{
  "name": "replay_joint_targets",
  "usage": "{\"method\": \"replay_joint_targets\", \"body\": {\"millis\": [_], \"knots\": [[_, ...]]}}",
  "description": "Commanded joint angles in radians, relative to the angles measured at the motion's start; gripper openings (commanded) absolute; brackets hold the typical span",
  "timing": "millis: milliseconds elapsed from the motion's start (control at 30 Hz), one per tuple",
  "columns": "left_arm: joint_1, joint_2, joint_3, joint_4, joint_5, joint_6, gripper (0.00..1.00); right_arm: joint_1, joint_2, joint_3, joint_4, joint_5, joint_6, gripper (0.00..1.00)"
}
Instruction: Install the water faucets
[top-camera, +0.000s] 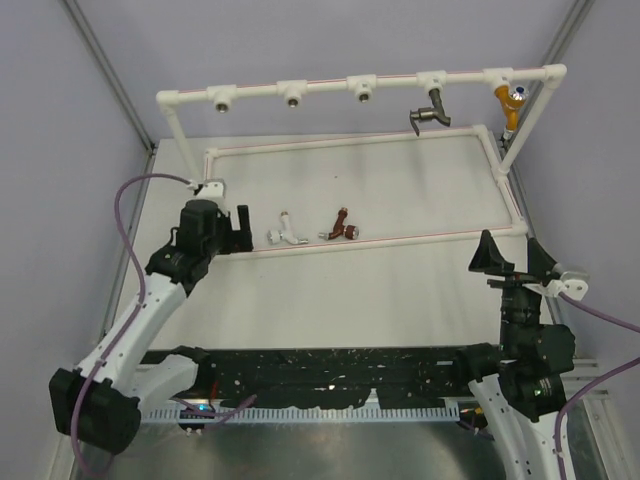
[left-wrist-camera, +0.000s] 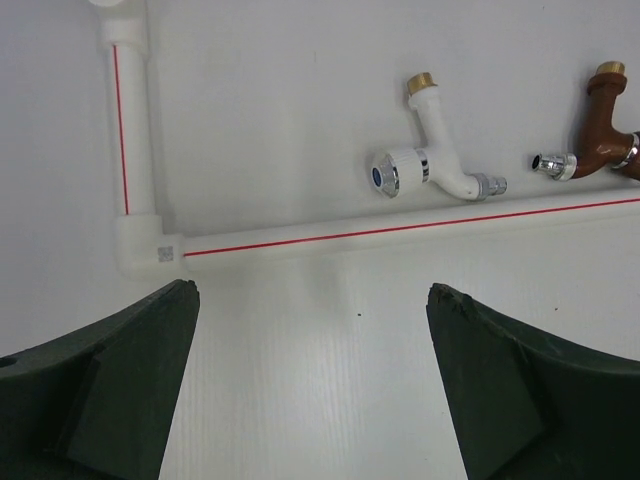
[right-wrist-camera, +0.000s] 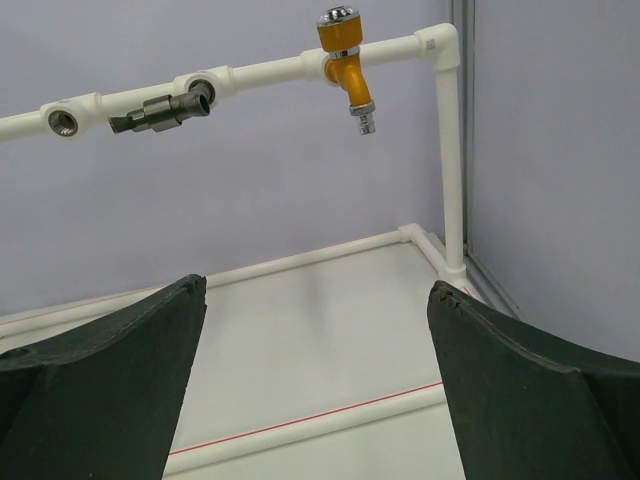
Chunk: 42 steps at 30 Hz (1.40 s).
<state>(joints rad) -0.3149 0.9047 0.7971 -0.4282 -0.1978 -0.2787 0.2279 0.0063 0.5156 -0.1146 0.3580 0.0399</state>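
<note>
A white faucet (top-camera: 287, 230) with a blue-and-silver knob and a reddish-brown faucet (top-camera: 341, 226) lie on the table inside the white pipe frame (top-camera: 400, 242), just behind its front rail. In the left wrist view the white faucet (left-wrist-camera: 432, 162) and the brown one (left-wrist-camera: 598, 135) lie beyond the rail. My left gripper (top-camera: 232, 232) (left-wrist-camera: 312, 330) is open and empty, left of the white faucet. My right gripper (top-camera: 512, 262) (right-wrist-camera: 315, 335) is open and empty at the right front. A grey faucet (top-camera: 428, 113) (right-wrist-camera: 160, 108) and an orange faucet (top-camera: 511, 103) (right-wrist-camera: 346, 68) sit in the overhead pipe.
The overhead pipe (top-camera: 320, 86) carries three open tee sockets at its left and middle. Grey walls close the back and sides. A black cable track (top-camera: 330, 375) runs across the near edge between the arm bases.
</note>
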Motion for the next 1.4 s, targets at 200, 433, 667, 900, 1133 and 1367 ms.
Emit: {"method": "replay_joint_targets", "body": {"millis": [200,433,667,900,1133,1367], "knots": [[-0.003,0.511,0.292,-0.167,0.120,-0.060,1.00,0.016,-0.009,0.007,0.001,-0.042,0.002,0.96],[-0.003,0.709,0.415,-0.135,0.181,-0.079,1.00,0.019,0.017,0.008,0.004,-0.057,0.005,0.95],[0.042,0.865,0.487,-0.130,0.266,-0.096,0.99,0.019,0.032,0.021,-0.014,-0.073,0.008,0.95],[0.079,0.936,0.461,-0.121,0.429,-0.163,0.96,0.022,0.064,0.031,-0.026,-0.085,0.014,0.96],[0.073,0.840,0.268,-0.050,0.531,-0.270,0.96,0.025,0.060,0.032,-0.030,-0.105,0.032,0.95],[0.020,0.688,0.042,-0.015,0.595,-0.304,0.96,0.028,0.061,0.035,-0.019,-0.206,0.035,0.95]]}}
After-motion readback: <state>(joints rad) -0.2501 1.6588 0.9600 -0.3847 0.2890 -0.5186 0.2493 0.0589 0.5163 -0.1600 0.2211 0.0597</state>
